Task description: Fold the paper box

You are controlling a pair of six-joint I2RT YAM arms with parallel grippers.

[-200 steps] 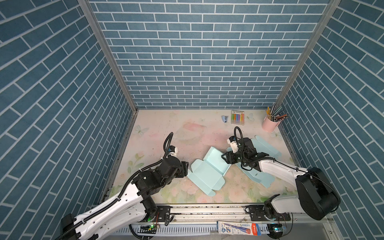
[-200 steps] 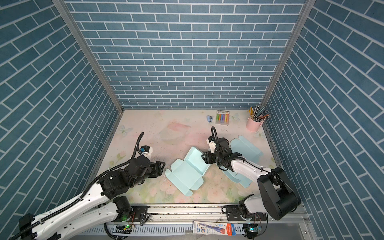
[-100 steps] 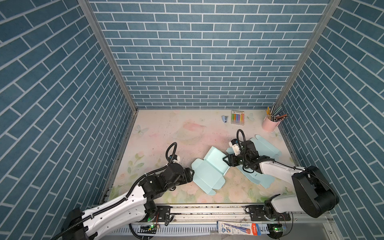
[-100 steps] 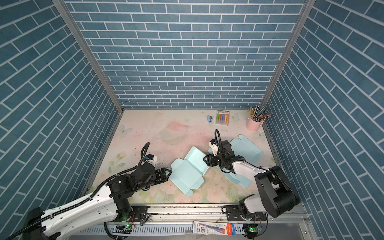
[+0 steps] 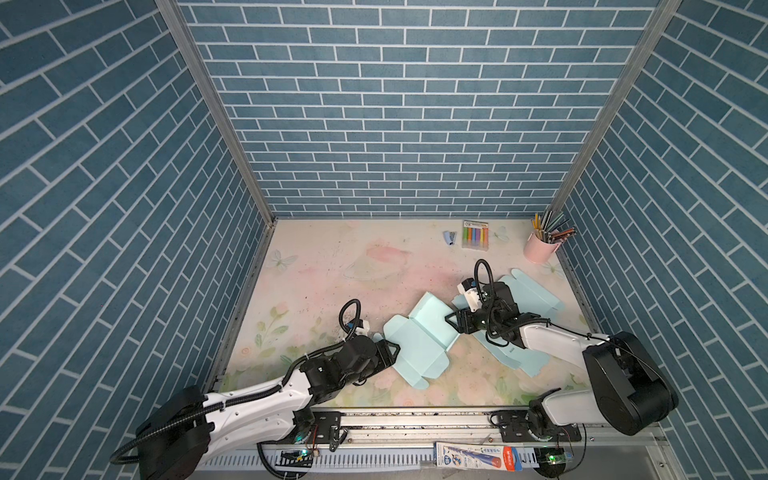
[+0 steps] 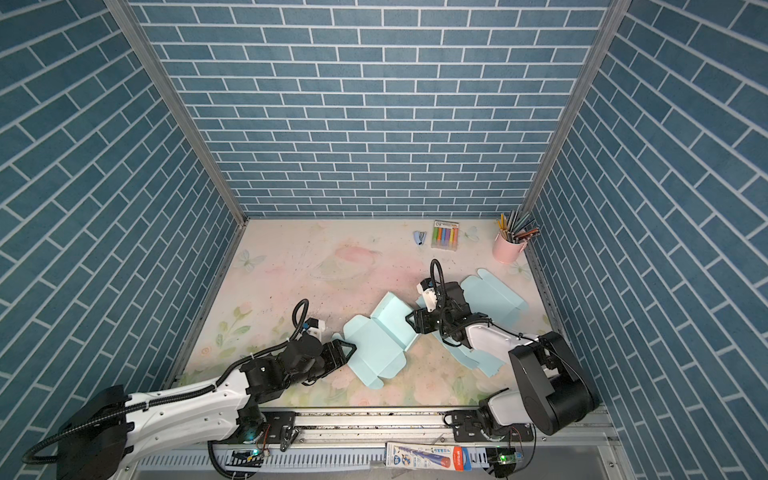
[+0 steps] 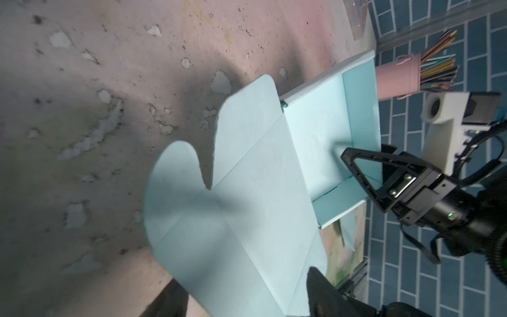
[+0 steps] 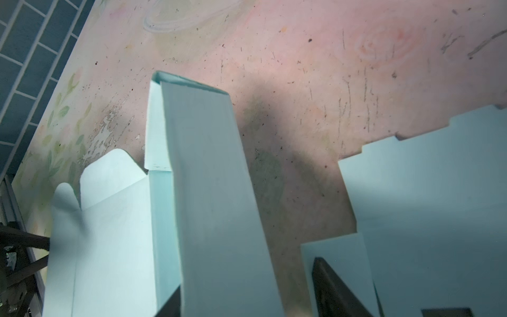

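The paper box (image 5: 419,338) (image 6: 376,338) is pale blue and half folded, lying mid-table with one side wall raised at its right end. My left gripper (image 5: 392,348) (image 6: 348,347) is at the box's left edge. In the left wrist view the box's flat panel (image 7: 247,219) runs between that gripper's (image 7: 244,297) widely spread fingers; it is open. My right gripper (image 5: 453,323) (image 6: 412,321) straddles the raised wall (image 8: 208,192). In the right wrist view it (image 8: 247,299) is open, with one finger inside the box and the other well clear outside.
A second flat blue cardboard blank (image 5: 536,293) (image 6: 496,297) lies under the right arm. At the back right stand a pink cup of pencils (image 5: 540,251) (image 6: 508,249), a pack of markers (image 5: 475,235) (image 6: 445,235) and a small stapler (image 5: 449,237) (image 6: 420,237).
My left arm has reached to the right until its gripper meets the box's left edge. The right gripper has stayed at the raised wall, and the box has barely shifted.
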